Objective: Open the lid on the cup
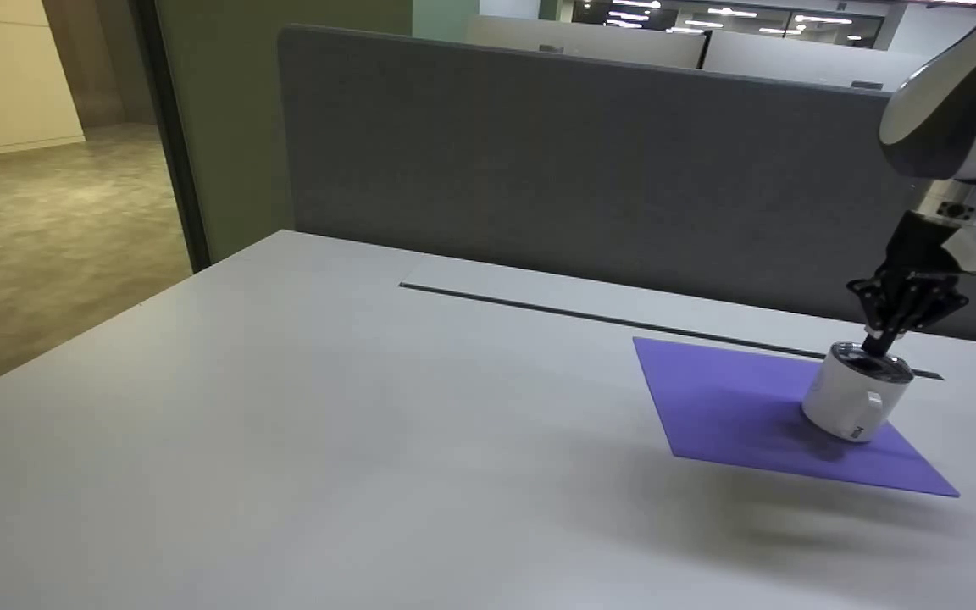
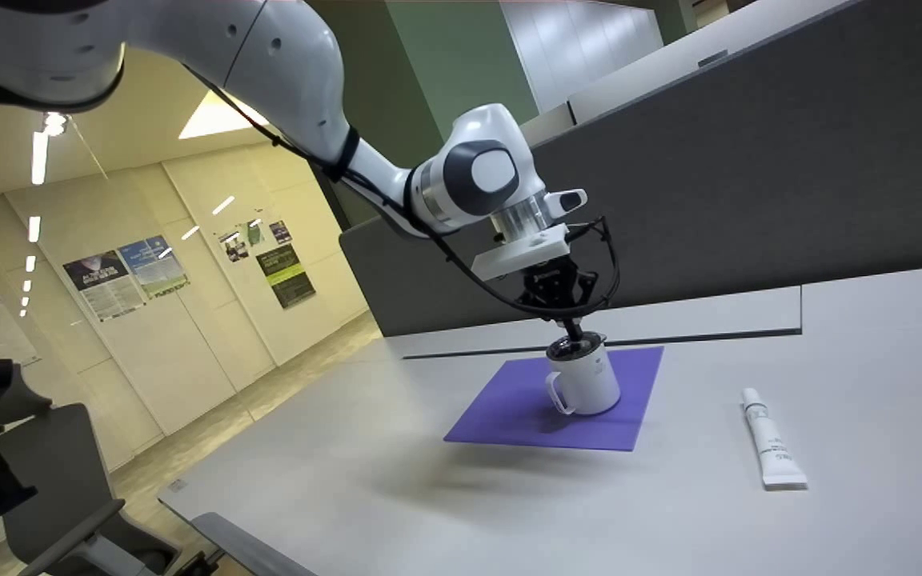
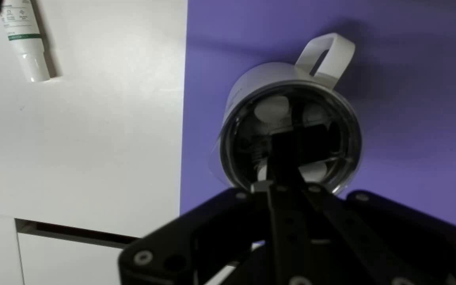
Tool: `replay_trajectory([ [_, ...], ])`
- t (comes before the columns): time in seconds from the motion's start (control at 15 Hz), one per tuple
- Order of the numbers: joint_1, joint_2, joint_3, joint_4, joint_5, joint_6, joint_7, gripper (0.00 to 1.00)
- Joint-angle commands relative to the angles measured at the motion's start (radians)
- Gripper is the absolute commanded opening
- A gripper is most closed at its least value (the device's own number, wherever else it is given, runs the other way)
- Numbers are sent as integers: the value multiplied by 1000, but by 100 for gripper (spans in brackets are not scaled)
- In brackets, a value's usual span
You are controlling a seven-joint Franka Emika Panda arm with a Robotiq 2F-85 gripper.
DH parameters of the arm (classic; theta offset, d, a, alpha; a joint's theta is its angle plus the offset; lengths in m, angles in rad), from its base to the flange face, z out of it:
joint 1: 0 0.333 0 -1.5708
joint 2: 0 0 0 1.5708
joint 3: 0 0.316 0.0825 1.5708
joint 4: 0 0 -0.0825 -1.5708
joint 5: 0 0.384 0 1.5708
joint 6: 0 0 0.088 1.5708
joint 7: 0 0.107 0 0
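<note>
The white cup [image 1: 835, 402] stands upright on a purple mat in both exterior views, also here [image 2: 593, 386]. Its handle [image 3: 341, 55] shows in the wrist view. The dark, glossy round lid [image 3: 247, 122] sits on the cup's rim; it shows in both exterior views [image 1: 852, 357] [image 2: 563, 350]. My gripper [image 1: 876, 346] points almost straight down above the cup, fingers together. In the wrist view its fingertips [image 3: 285, 148] reach the middle of the lid, over a dark bar-like part. The fingertips look in contact with the lid; whether anything is between them is hidden.
The purple mat [image 2: 501, 400] lies under the cup on the white table [image 1: 327, 424]. A white tube [image 2: 773, 444] lies beside the mat. A dark slot [image 1: 607, 319] runs along the table's back, before a tall grey partition [image 1: 581, 169].
</note>
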Motion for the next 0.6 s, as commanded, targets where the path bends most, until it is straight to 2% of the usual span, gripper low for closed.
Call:
replay_trajectory([
  [0.0,-7,-15,14,-26,-4,9,-10,0],
  [0.53,-13,3,27,-19,9,-3,-22,0],
])
